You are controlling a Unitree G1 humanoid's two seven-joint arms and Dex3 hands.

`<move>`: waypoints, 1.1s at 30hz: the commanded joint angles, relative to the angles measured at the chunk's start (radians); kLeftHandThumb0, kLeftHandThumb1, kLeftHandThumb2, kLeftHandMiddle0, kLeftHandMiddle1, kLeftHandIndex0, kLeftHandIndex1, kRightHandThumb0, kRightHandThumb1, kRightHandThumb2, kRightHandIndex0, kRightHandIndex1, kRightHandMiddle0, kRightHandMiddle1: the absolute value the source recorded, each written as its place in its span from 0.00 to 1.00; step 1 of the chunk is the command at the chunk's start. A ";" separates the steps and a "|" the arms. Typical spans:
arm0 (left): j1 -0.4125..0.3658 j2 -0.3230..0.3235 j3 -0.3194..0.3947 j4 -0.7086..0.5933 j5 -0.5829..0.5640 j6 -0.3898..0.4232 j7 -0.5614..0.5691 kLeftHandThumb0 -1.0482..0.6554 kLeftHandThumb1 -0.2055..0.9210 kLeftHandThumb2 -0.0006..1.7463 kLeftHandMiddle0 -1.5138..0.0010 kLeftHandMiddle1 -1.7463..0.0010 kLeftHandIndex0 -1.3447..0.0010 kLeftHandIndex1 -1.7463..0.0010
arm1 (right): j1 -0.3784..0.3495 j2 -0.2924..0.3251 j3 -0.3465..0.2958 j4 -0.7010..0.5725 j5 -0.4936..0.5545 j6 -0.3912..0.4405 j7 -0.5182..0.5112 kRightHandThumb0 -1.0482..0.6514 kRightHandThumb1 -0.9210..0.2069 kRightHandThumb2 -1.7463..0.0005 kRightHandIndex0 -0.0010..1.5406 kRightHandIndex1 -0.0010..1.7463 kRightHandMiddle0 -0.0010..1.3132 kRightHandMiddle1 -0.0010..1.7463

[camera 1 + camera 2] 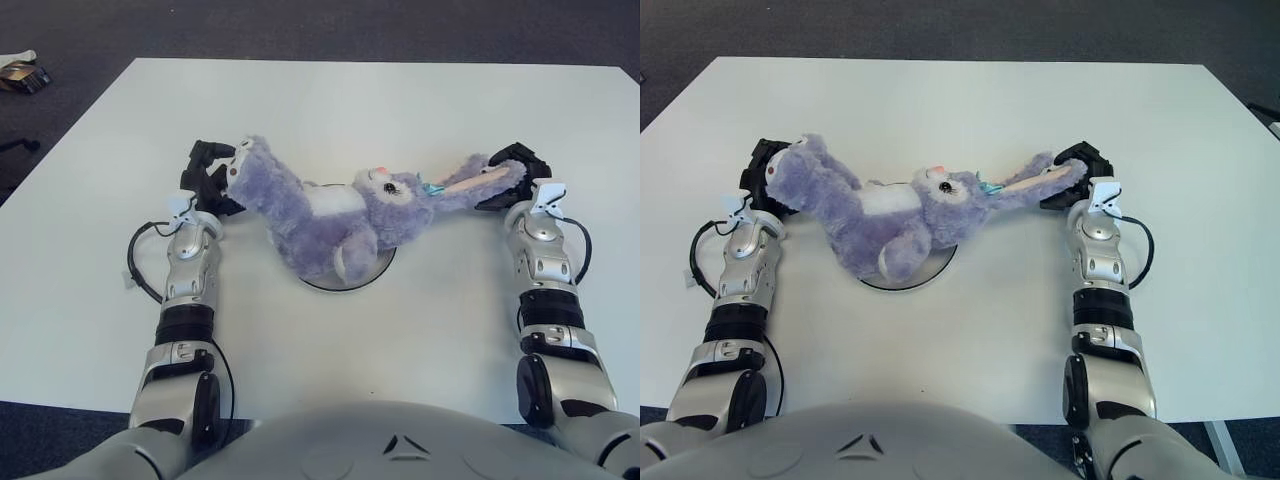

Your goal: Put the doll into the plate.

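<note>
One purple plush rabbit doll (335,213), stretched crosswise over one round plate (375,272), belly and legs covering most of the dish, only the near rim showing beneath. White chest patch up, face turned toward the far side, long ears (478,181) reaching out past the plate toward the right hand. Foot end sticking out beyond the plate toward the left hand.

Left hand (208,177) at the doll's foot end, dark fingers curled against the plush there, seemingly gripping it. Right hand (517,172) at the ear tips, dark fingers curled around the end of the ears, apparently pinching them. Two silver forearms running back toward the grey torso at the bottom edge, a black cable looped beside each wrist.

One white table (330,100) under everything, flat and matte, corners visible at the far side. Dark grey carpeted floor (300,25) beyond and around the table. One small object (20,72) on the floor past the far left corner, too small to identify.
</note>
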 commanded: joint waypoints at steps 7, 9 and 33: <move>0.044 -0.011 0.004 0.003 -0.011 -0.004 -0.004 0.61 0.39 0.82 0.53 0.00 0.70 0.00 | 0.036 0.013 -0.016 -0.070 0.003 0.032 -0.010 0.61 0.85 0.04 0.57 1.00 0.54 0.93; 0.048 -0.011 0.003 -0.003 -0.010 -0.004 -0.005 0.61 0.39 0.82 0.53 0.00 0.70 0.00 | 0.041 0.014 -0.018 -0.080 0.005 0.037 -0.009 0.61 0.85 0.04 0.57 1.00 0.54 0.93; 0.083 -0.045 0.018 -0.087 -0.039 -0.002 0.023 0.61 0.37 0.83 0.55 0.00 0.65 0.01 | 0.072 0.018 -0.072 -0.141 0.014 0.071 -0.033 0.61 0.82 0.04 0.55 1.00 0.49 0.99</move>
